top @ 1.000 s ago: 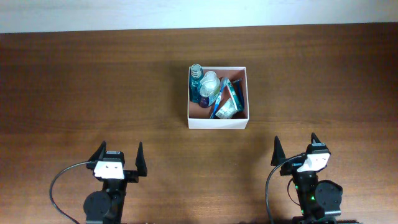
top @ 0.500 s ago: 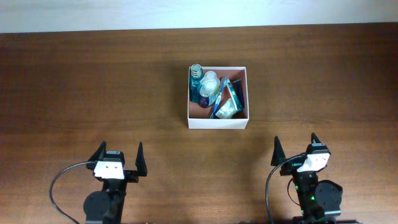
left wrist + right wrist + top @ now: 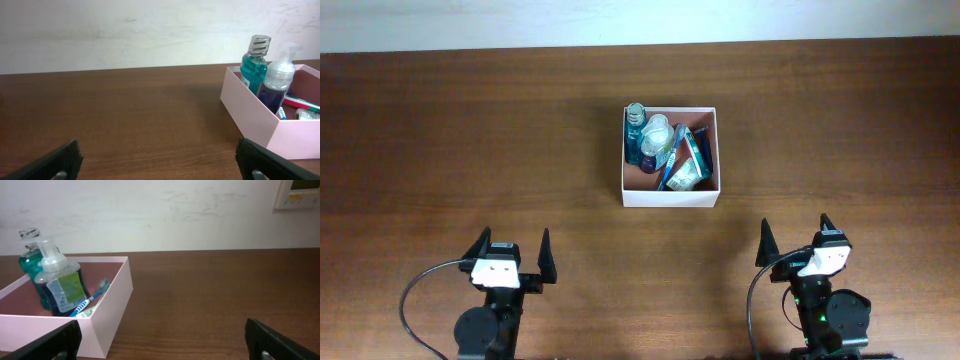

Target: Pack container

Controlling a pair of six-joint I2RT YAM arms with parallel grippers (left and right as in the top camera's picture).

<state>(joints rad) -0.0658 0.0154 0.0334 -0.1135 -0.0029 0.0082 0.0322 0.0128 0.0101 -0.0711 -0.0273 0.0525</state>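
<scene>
The container (image 3: 669,196), a square white-walled box with a reddish-brown inside, sits mid-table and holds a teal mouthwash bottle (image 3: 635,118), a clear pump bottle (image 3: 656,140), a toothbrush and a tube. It also shows in the left wrist view (image 3: 260,112) and the right wrist view (image 3: 107,305). My left gripper (image 3: 511,258) is open and empty near the front edge, well short of the container. My right gripper (image 3: 796,243) is open and empty at the front right. In the wrist views both grippers' fingers (image 3: 160,160) (image 3: 167,340) are spread wide over bare wood.
A dark wooden table (image 3: 470,130) runs to a white wall at the back. A wall-mounted panel (image 3: 300,192) shows at the top right of the right wrist view.
</scene>
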